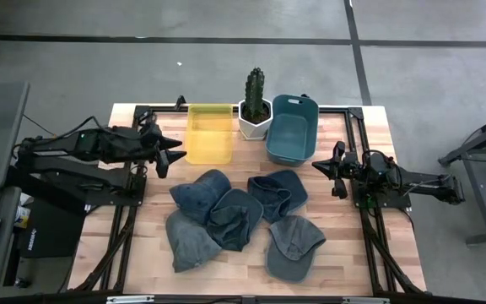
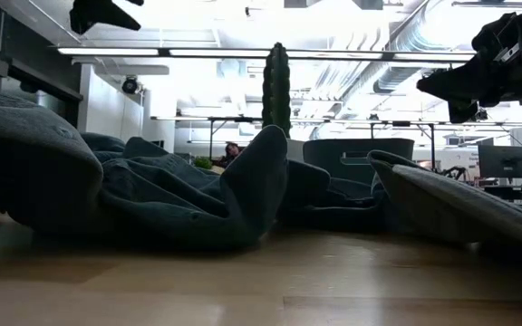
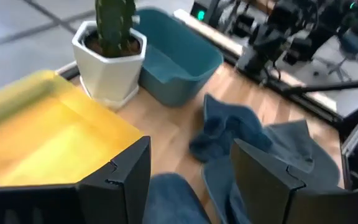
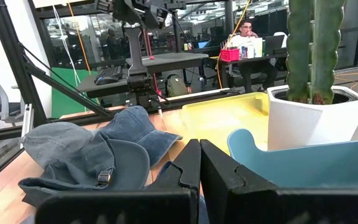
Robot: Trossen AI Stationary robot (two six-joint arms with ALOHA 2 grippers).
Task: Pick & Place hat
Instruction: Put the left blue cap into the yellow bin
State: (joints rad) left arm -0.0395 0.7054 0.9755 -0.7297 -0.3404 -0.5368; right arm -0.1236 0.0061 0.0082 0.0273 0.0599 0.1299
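Five hats (image 1: 241, 221) lie heaped just beyond the left fingers (image 3: 129, 171), which stand wide, holding nothing.

We're looking at what's pretty clearly a lab inside an open-plan office: a wooden table (image 1: 251, 253) on a grey concrete floor (image 1: 226, 76), exposed ducts (image 2: 406, 54) overhead. Behind it a person (image 4: 248, 32) sits at a desk (image 4: 253, 59), probably among monitors.
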